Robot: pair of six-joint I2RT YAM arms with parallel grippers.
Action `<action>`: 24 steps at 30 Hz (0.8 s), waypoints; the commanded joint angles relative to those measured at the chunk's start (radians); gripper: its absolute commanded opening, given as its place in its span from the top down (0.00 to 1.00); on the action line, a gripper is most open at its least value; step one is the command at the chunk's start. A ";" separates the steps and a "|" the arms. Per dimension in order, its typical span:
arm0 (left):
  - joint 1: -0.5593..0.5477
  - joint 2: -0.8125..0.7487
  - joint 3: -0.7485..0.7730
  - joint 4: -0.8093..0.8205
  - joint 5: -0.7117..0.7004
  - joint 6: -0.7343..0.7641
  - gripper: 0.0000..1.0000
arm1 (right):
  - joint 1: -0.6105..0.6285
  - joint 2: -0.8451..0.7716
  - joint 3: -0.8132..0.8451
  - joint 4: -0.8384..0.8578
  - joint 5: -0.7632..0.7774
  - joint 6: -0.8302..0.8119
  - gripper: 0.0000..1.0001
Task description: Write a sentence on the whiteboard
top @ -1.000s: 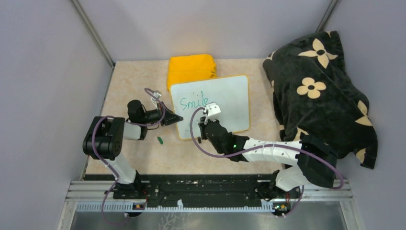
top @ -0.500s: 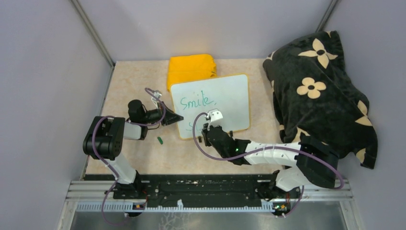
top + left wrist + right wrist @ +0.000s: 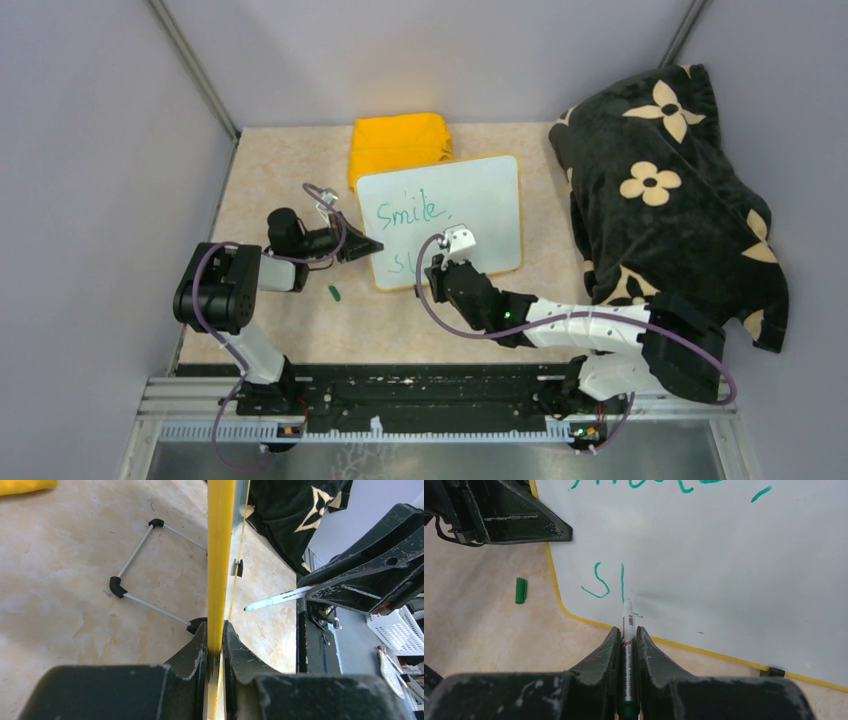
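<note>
The whiteboard (image 3: 480, 200) is held up above the table, white with a yellow rim. Green writing on it reads "Smile," (image 3: 408, 211) with "S" and one stroke (image 3: 604, 580) begun on a second line. My left gripper (image 3: 368, 248) is shut on the board's left yellow edge (image 3: 220, 555). My right gripper (image 3: 627, 632) is shut on a green marker (image 3: 627, 625), its tip over the lower part of the stroke. The same marker shows in the left wrist view (image 3: 280, 599). The right gripper sits at the board's near edge (image 3: 440, 268).
A folded yellow cloth (image 3: 398, 143) lies behind the board. A black flowered blanket (image 3: 665, 190) fills the right side. The green marker cap (image 3: 335, 293) lies on the table left of the board. A wire stand (image 3: 135, 565) shows under the board.
My right gripper moved a little to the right and toward the board's near edge. The left gripper has not moved.
</note>
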 commanded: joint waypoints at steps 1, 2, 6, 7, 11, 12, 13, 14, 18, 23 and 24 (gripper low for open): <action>-0.008 0.014 0.003 -0.072 -0.058 0.050 1.00 | -0.004 0.010 0.067 0.071 -0.025 -0.028 1.00; -0.008 0.014 0.003 -0.072 -0.057 0.050 1.00 | -0.004 0.019 0.073 0.073 -0.028 -0.028 1.00; -0.008 0.013 0.003 -0.074 -0.058 0.051 1.00 | -0.005 0.049 0.095 0.090 -0.042 -0.032 1.00; -0.008 0.013 0.003 -0.074 -0.058 0.051 1.00 | -0.004 0.054 0.099 0.095 -0.045 -0.033 1.00; -0.008 0.014 0.003 -0.074 -0.058 0.053 1.00 | -0.005 0.080 0.118 0.097 -0.044 -0.037 1.00; -0.008 0.014 0.003 -0.075 -0.057 0.053 1.00 | -0.005 0.084 0.123 0.094 -0.038 -0.037 1.00; -0.008 0.014 0.003 -0.076 -0.057 0.053 1.00 | -0.006 0.091 0.126 0.093 -0.034 -0.037 1.00; -0.008 0.015 0.003 -0.075 -0.057 0.053 1.00 | -0.005 0.094 0.127 0.092 -0.026 -0.037 1.00; -0.008 0.014 0.005 -0.077 -0.058 0.054 1.00 | -0.011 0.108 0.122 0.103 -0.003 -0.028 1.00; -0.008 0.012 0.005 -0.078 -0.057 0.055 1.00 | -0.025 0.119 0.110 0.090 0.007 -0.007 1.00; -0.008 0.012 0.005 -0.079 -0.058 0.055 1.00 | -0.027 0.118 0.107 0.089 0.014 -0.004 1.00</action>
